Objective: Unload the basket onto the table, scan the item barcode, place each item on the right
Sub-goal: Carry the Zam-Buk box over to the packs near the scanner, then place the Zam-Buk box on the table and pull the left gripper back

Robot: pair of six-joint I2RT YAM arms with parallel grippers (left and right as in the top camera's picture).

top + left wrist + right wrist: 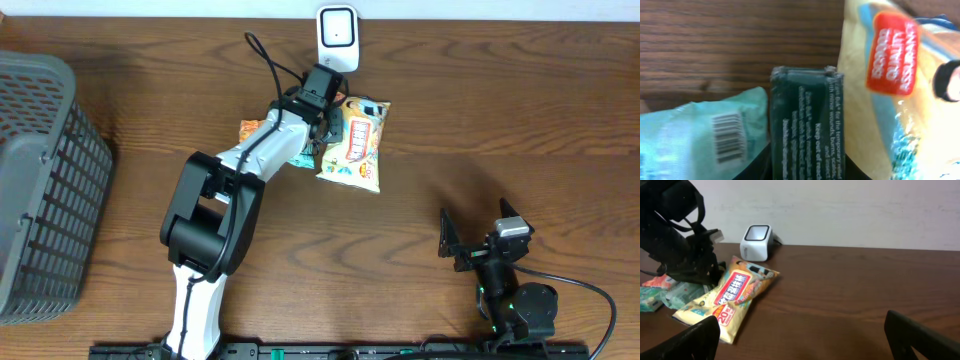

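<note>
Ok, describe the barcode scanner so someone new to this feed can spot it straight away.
Look along the far edge of the wooden table, near the middle. The scanner stands there, just beyond the yellow snack bag. It is the only white rigid box with a dark window; its neighbours are colourful packets.

1. Here's the snack bag: yellow, with a red label lettered in white.
2. Next to it, a small box: dark green, white fine print.
3. The packet: pale teal, with a white patch of black barcode stripes.
4. Scanner: white, dark window.
5. Basket: grey grid mesh.
6. Table: dark brown woodgrain throughout.
</note>
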